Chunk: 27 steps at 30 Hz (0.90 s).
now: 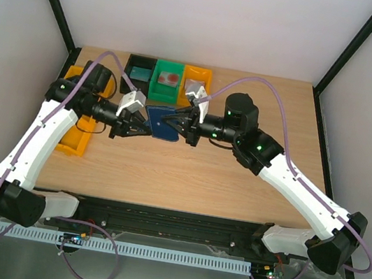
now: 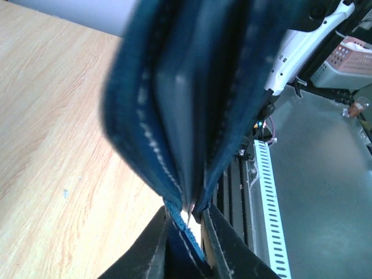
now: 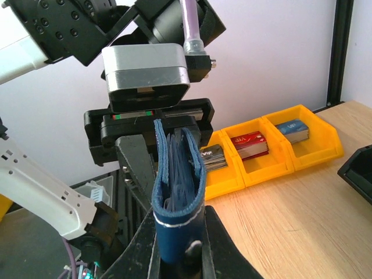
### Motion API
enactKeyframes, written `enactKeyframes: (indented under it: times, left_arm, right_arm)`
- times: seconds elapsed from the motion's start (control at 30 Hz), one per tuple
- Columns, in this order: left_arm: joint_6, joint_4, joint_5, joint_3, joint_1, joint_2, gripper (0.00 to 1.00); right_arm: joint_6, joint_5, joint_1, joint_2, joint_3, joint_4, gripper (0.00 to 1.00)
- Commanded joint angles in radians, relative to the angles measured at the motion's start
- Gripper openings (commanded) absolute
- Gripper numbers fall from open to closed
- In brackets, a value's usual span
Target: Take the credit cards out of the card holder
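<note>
Both grippers clench the card holder (image 1: 163,125) above the table (image 1: 187,175): left gripper (image 1: 147,128) at its 9 o'clock, right gripper (image 1: 175,119) at 3. Whether left pinches a credit card or only fabric is unclear. Left should hold firm while right lets go and takes a new grip.

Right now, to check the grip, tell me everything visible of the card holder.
The card holder is dark navy fabric with pale edge stitching, folded nearly shut, inner layers showing between its halves. It is held above the table, on edge, pinched at opposite ends by the left fingers and right fingers.
</note>
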State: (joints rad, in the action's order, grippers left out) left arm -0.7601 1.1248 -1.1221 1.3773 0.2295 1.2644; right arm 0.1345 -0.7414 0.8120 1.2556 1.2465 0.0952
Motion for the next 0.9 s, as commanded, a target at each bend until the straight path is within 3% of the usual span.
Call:
enactKeyframes:
  times: [0.0,0.03,0.17,0.33,0.43,0.57,0.7,0.77,0.87]
  left_arm:
    - [-0.08,0.065,-0.061,0.033,-0.013,-0.015,0.07]
    - [-0.077,0.065,-0.071,0.032,-0.013,-0.016,0.03]
    - [-0.064,0.069,-0.082,0.027,-0.015,-0.019,0.02]
    - [-0.037,0.067,-0.055,0.019,-0.022,-0.034,0.02]
    - [0.077,-0.006,-0.026,0.009,-0.022,-0.041,0.02]
    - [0.337,-0.167,0.09,-0.017,-0.023,-0.045,0.02]
    - [0.434,-0.239,0.2,-0.038,-0.022,-0.045,0.02]
    - [0.469,-0.27,0.242,-0.048,-0.022,-0.046,0.02]
    - [0.499,-0.295,0.302,-0.054,-0.017,-0.043,0.02]
  right_arm:
    - [-0.025,-0.001,0.0,-0.023,0.031,0.007,0.02]
    - [-0.024,0.002,0.001,-0.02,0.03,0.007,0.02]
    - [-0.023,0.021,-0.002,-0.007,0.03,0.012,0.02]
    - [-0.037,0.174,-0.006,0.02,0.053,0.077,0.02]
    - [-0.033,0.237,-0.006,0.056,0.073,0.11,0.21]
    - [0.0,0.247,-0.006,0.098,0.09,0.106,0.53]
    - [0.059,0.506,-0.005,0.126,0.124,0.129,0.86]
    - [0.069,0.556,0.003,0.136,0.141,0.14,1.0]
    - [0.047,0.604,0.059,0.143,0.148,0.126,0.99]
